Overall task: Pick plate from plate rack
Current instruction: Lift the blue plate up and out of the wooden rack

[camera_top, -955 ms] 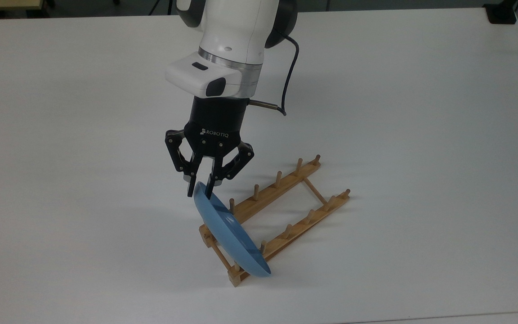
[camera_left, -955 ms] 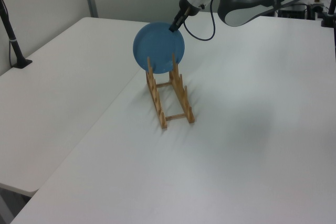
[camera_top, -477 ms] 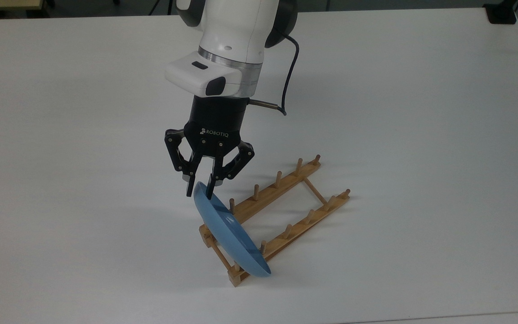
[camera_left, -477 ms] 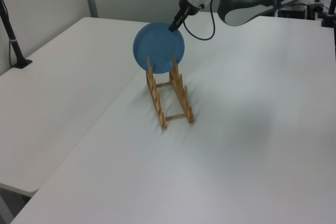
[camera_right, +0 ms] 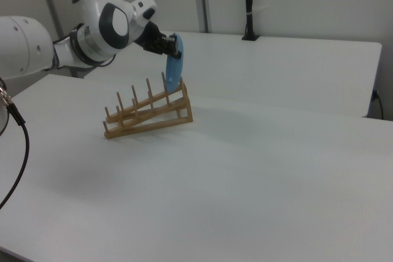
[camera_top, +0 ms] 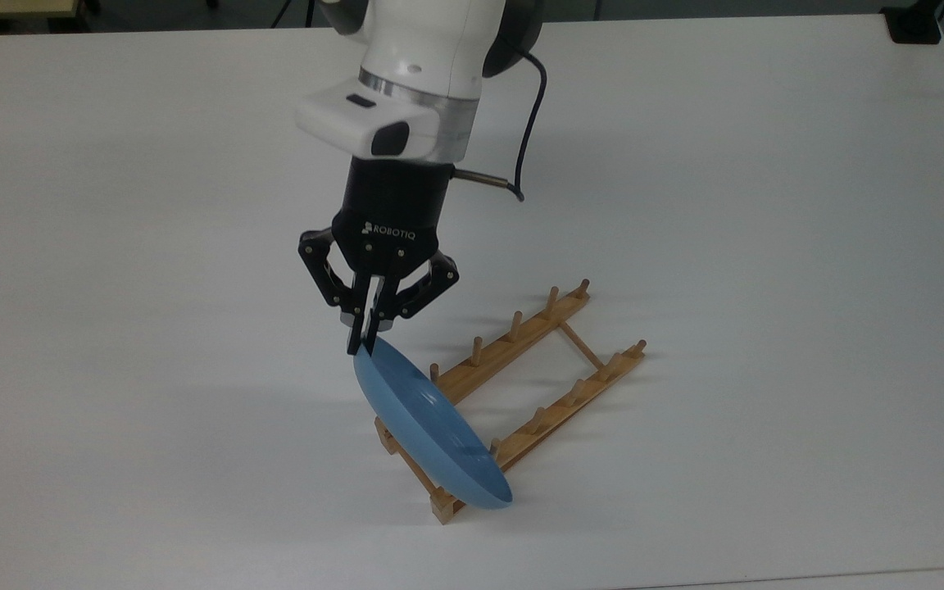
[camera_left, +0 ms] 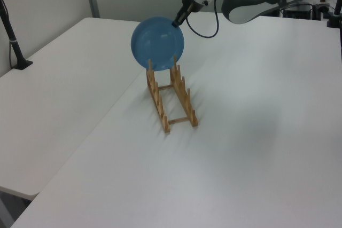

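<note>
Top view, frame centre: the gripper (camera_top: 364,342) has its two black fingers (camera_top: 355,332) pinched together on the upper rim of the plate (camera_top: 427,430), which stands on edge, tilted. The plate's lower part sits between the end pegs of the plate rack (camera_top: 521,393) at the rack's lower-left end. Left view shows the blue disc (camera_left: 157,42) above the rack (camera_left: 172,97), upper centre, on the white table (camera_left: 256,132).

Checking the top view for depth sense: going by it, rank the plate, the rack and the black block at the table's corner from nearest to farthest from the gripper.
1. Plate: gripped at its upper rim by the gripper.
2. Rack: just below and to the top view's right.
3. Black block: at the far top-right table corner.
</note>
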### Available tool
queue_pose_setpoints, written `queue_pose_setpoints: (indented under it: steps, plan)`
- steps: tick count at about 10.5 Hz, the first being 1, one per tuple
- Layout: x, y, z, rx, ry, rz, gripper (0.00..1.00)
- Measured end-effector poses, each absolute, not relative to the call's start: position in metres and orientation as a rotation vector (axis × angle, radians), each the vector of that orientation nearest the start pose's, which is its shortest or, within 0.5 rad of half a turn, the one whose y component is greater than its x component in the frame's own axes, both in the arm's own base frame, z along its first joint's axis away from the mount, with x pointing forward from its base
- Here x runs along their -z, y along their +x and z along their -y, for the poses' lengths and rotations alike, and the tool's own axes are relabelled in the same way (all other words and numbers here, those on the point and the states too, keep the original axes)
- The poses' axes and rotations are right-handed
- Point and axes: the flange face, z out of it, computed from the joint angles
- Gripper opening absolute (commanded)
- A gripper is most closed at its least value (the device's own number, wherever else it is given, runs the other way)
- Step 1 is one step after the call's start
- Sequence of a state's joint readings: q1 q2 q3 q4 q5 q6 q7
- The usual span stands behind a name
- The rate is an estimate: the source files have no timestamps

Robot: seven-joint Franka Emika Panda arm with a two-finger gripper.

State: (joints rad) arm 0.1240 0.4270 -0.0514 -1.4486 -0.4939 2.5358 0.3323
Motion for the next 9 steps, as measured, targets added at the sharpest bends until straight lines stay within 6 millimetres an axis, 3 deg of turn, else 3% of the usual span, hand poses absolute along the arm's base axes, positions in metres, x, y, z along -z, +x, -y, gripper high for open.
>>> queue_pose_setpoints:
  steps: [3, 5, 7, 9]
  plan:
    - [-0.570, 0.715, -0.065, 1.314, -3.145, 0.066, 0.00]
    - [-0.592, 0.705, -0.058, 1.303, -3.151, 0.009, 0.00]
    - [-0.587, 0.695, -0.045, 1.134, -3.193, -0.068, 0.00]
    - [-0.556, 0.685, -0.020, 0.794, -3.221, 0.028, 0.00]
